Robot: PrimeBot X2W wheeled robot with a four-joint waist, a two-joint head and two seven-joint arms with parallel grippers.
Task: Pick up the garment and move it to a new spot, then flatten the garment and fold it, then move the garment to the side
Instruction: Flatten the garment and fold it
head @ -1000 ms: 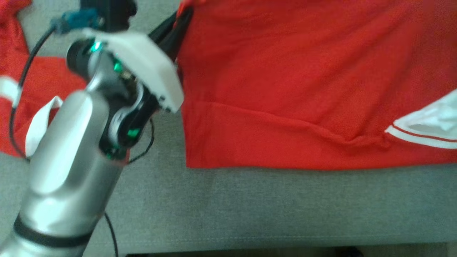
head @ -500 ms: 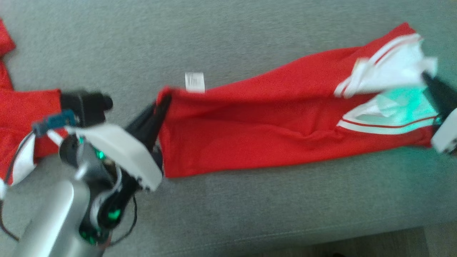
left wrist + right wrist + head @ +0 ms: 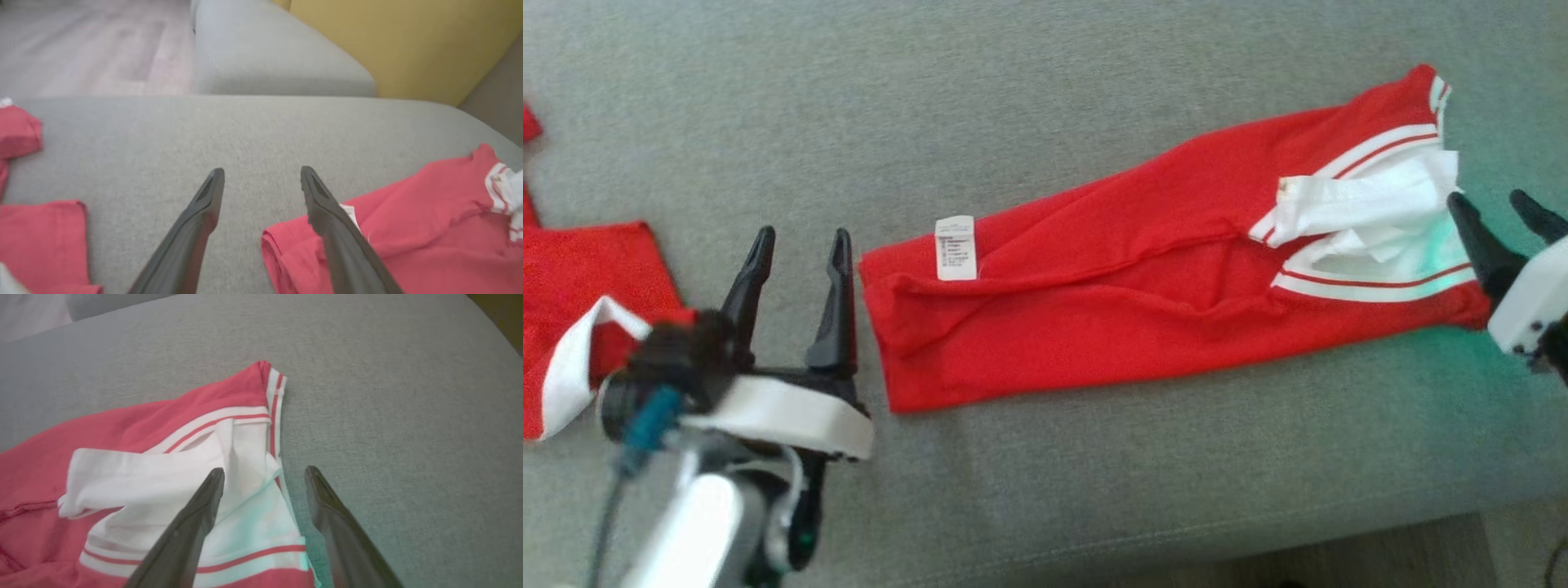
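**Head view.** The garment (image 3: 1111, 327), red and folded into a long band, lay across the grey sofa seat (image 3: 1045, 98). Its left end was nearer the seat's front edge, and its right end slanted toward the back. A white label (image 3: 955, 247) lay on the left end, and white, red-striped trim (image 3: 1364, 208) was bunched at the right end. Your left gripper (image 3: 800, 237) stood just beside the band's left end, its two fingers spread wide with nothing between them. Your right gripper (image 3: 1490, 200) stood toward the seat's right side, just beside the trimmed end, its jaws likewise wide apart and empty. A second red cloth (image 3: 580, 302) with a white band lay at the seat's left side, apart from the garment.

**Left wrist view.** You looked along the spread fingers. One crossed in front of the garment's folded end and the other was over bare seat. Neither touched the cloth. Beyond the seat were a yellow cushion (image 3: 400, 41) and pale floor (image 3: 94, 45).

**Right wrist view.** One finger overlapped the white trim and the other was over bare grey fabric.
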